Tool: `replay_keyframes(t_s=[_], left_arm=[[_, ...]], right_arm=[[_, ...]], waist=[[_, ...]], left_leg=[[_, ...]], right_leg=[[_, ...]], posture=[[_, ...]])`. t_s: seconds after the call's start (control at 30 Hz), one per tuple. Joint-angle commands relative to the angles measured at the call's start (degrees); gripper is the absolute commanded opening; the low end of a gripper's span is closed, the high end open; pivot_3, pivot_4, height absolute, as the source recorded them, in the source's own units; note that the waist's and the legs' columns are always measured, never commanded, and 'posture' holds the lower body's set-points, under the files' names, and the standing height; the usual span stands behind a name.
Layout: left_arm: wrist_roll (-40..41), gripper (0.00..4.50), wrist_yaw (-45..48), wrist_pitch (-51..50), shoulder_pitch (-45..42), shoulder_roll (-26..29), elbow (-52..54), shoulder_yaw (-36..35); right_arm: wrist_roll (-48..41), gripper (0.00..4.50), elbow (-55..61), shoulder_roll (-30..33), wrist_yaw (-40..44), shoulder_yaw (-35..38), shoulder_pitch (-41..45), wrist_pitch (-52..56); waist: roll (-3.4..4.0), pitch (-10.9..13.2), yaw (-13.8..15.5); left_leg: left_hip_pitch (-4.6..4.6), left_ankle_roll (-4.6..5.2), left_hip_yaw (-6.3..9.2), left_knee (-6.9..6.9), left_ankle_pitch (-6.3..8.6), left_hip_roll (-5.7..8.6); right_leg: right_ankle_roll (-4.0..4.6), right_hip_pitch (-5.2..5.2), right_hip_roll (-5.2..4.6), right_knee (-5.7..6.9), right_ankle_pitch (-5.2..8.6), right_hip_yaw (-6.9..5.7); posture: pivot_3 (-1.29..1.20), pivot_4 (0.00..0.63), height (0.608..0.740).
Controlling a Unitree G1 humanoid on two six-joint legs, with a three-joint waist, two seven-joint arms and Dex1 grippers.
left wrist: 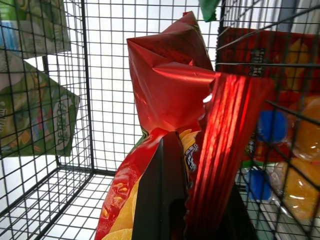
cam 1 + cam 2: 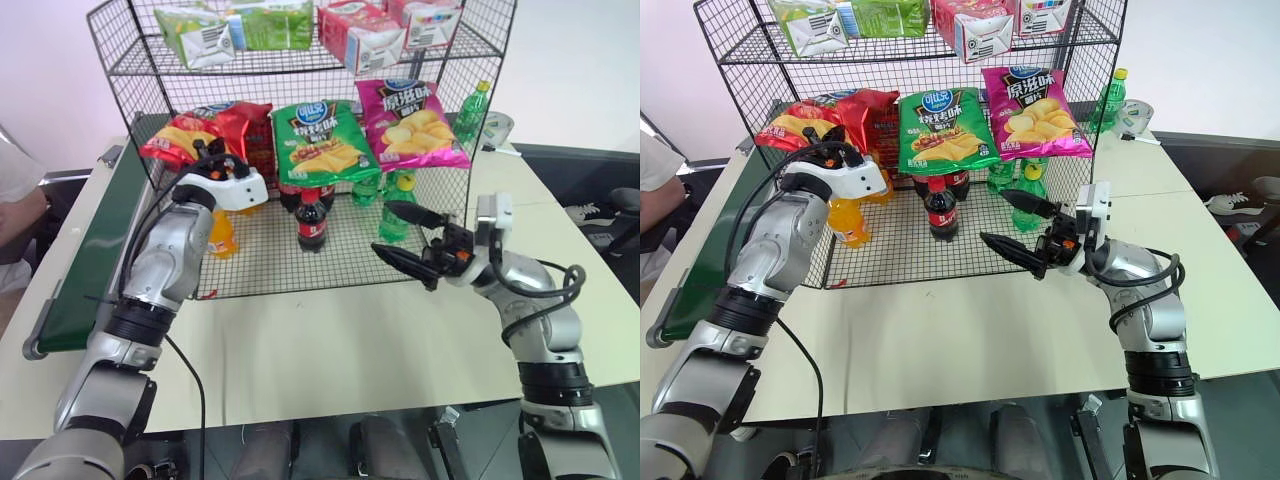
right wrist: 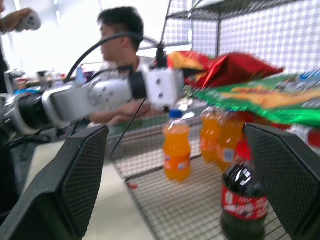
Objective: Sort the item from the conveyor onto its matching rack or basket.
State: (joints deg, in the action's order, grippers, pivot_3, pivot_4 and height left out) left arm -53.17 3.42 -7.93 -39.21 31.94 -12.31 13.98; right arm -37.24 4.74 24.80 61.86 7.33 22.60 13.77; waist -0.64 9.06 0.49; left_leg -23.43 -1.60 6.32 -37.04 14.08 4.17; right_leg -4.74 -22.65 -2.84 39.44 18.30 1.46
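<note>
Left gripper (image 2: pixel 212 160) is clamped shut on the red bag (image 2: pixel 205 133), holding it at the left end of the rack's (image 2: pixel 300 250) middle tier, right at the mesh side. Step in hand looks like placing the bag in the crisp row, next to the green bag (image 2: pixel 318 142) and pink bag (image 2: pixel 408 122). To do it well: push the bag further in past the mesh side so it clears the wire, keep it level with the other two bags, make sure the bottom edge sits on the tier before letting go, then open and back straight out so the fingers don't drag it off. Risk, as I judge it: the foil is crumpled and slippery and could snag on the mesh or tip down onto the orange bottle (image 2: pixel 222 232) and cola bottle (image 2: pixel 311 220) on the tier below. In the left wrist view the bag (image 1: pixel 175 100) is pinched at its lower crimped edge between the two black fingers (image 1: pixel 160 195), most of the bag sticking out past the tips toward the back mesh, another red bag (image 1: pixel 280 75) just beside it. Right gripper (image 2: pixel 405 238) is empty, fingers spread wide, hovering in front of the rack's lower tier, well apart from the red bag. Conveyor (image 2: pixel 95 250) sits left of the rack.
</note>
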Motion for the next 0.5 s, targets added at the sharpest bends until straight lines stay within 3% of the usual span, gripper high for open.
replay_keyframes(t_s=[0.03, 0.5], left_arm=[[0.1, 0.06, -0.8, 0.3, -1.4, 0.3, 0.6, 0.0], [2.9, 0.06, -1.4, 0.9, -0.8, 0.3, 0.3, -0.4]], right_arm=[[1.2, 4.5, 1.0, 0.2, -0.9, 0.4, 1.5, -2.1], [-1.1, 4.5, 2.0, -0.4, -3.3, 1.0, 2.4, -2.1]], waist=[[0.0, 0.0, 0.0], [0.0, 0.0, 0.0]], left_leg=[[0.0, 0.0, 0.0, 0.0, 0.0, 0.0], [0.0, 0.0, 0.0, 0.0, 0.0, 0.0]], right_leg=[[0.0, 0.0, 0.0, 0.0, 0.0, 0.0], [0.0, 0.01, -0.01, 0.0, 0.0, 0.0]], posture=[[0.0, 0.15, 0.74], [0.0, 0.15, 0.74]])
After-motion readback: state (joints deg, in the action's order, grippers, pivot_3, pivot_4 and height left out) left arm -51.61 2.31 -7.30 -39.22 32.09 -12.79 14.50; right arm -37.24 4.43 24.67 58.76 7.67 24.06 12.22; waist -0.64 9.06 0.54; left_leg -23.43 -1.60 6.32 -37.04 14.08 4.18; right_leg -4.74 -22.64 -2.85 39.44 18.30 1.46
